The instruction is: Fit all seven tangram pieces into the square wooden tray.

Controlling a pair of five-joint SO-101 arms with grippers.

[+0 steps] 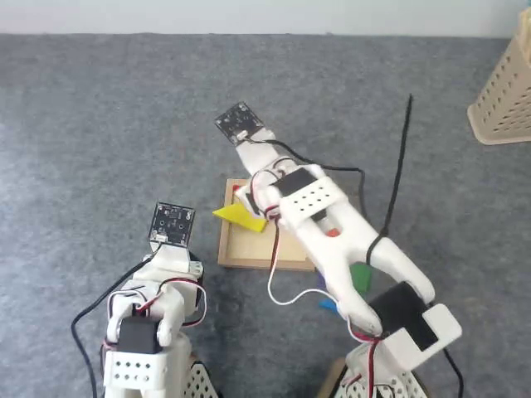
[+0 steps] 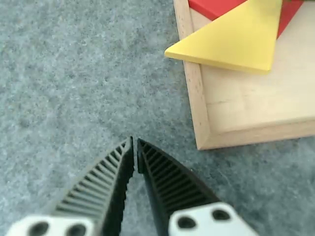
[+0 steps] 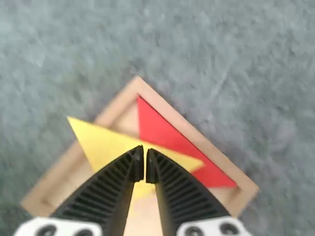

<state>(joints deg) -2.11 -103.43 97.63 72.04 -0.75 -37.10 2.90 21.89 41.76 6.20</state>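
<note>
**Tray** [image 3: 197,132]: square, pale wood with a raised rim. It lies flat on the table [image 1: 99,108], which is covered in grey felt-like cloth. In the high view it sits near the middle, partly under the right arm.

**Red triangle** [image 3: 162,130]: lies flat inside the tray, tucked into one corner with a long edge against the rim.

**Yellow triangle** [image 3: 103,142]: lies across the tray. One point overhangs the rim on the left arm's side. Another part overlaps the red triangle. It looks tilted, resting on the rim rather than seated on the tray floor.

**Green piece** [image 1: 362,276]: on the table outside the tray, beyond its near right corner, partly hidden by the right arm.

**Blue piece** [image 1: 329,305]: on the table close to the green piece, nearer the arm's base, also partly hidden.

**Right gripper** [image 3: 144,153]: poised over the tray directly above the yellow triangle. Its fingers are drawn together with only a sliver of gap at the tips. Whether they touch the yellow triangle cannot be told.

**Left gripper** [image 2: 135,143]: over bare table just outside a corner of the tray, near the overhanging yellow point. Its fingers are nearly closed, with a thin slit between them and nothing held.

**Basket** [image 1: 506,83]: beige and perforated, at the far right edge of the table, well apart from the tray.

**Black cable** [image 1: 400,170]: thin, beside the right arm.
</note>
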